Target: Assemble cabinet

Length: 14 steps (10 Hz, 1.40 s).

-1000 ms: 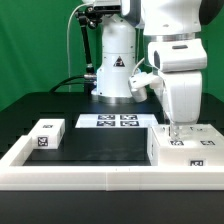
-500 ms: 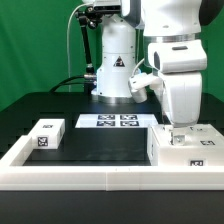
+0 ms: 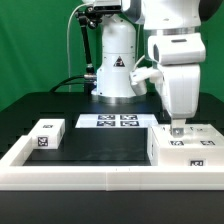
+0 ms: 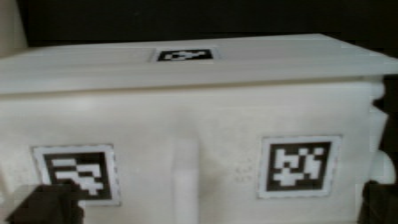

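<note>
The cabinet's large white shell (image 3: pixel 186 150) stands at the exterior view's right, with square tags on its top and front. In the wrist view the shell (image 4: pixel 196 110) fills the picture, showing three tags. My gripper (image 3: pixel 178 128) hangs straight down just above the shell's top. In the wrist view my gripper (image 4: pixel 210 206) is open, with one dark fingertip (image 4: pixel 39 205) at each edge and the shell's top between them. One small white tagged drawer block (image 3: pixel 46 135) lies at the exterior view's left, far from the gripper. The other drawer blocks are out of view.
The marker board (image 3: pixel 113 121) lies flat on the black table behind the middle. A long low white border rail (image 3: pixel 100 178) runs along the front and up the left side. The arm's white base (image 3: pixel 115 60) stands at the back.
The hand has risen a little over the shell. The shell and the drawer block have not moved.
</note>
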Motion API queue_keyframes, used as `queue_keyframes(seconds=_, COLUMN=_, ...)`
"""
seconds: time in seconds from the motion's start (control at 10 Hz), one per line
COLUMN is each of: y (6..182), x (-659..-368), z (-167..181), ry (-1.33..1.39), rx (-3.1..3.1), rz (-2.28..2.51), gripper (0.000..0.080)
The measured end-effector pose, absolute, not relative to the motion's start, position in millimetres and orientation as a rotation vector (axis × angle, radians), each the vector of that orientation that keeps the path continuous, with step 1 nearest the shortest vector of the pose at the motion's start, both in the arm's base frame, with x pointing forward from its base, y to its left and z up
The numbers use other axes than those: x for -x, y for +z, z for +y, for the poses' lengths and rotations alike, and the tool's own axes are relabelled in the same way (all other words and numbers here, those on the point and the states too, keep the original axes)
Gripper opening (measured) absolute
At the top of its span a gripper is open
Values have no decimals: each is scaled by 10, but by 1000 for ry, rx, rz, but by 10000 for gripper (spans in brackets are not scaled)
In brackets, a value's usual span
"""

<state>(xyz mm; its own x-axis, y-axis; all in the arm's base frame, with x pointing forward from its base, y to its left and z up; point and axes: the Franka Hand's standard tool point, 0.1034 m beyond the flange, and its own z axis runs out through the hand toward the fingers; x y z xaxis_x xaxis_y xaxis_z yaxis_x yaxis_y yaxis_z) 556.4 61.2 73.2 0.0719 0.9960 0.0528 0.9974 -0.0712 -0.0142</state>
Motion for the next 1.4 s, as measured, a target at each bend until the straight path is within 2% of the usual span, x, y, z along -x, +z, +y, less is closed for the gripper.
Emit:
queue_keyframes(seconds=0.4, y=822, x=-5304, z=700, ry=-80, rx=2455, rz=-1927, gripper=796)
queue_keyframes(seconds=0.8, y=811, x=-5304, z=715, ry=-59, rx=2489, rz=-1870, gripper=796)
queue_keyframes(seconds=1.1, y=823, x=-5272, z=732, ry=-142, rx=2735, rz=-1503, gripper=796)
queue_keyframes(seconds=1.4, y=766, x=-5075, z=941, ry=-217, rx=2930, rz=-1001, gripper=796)
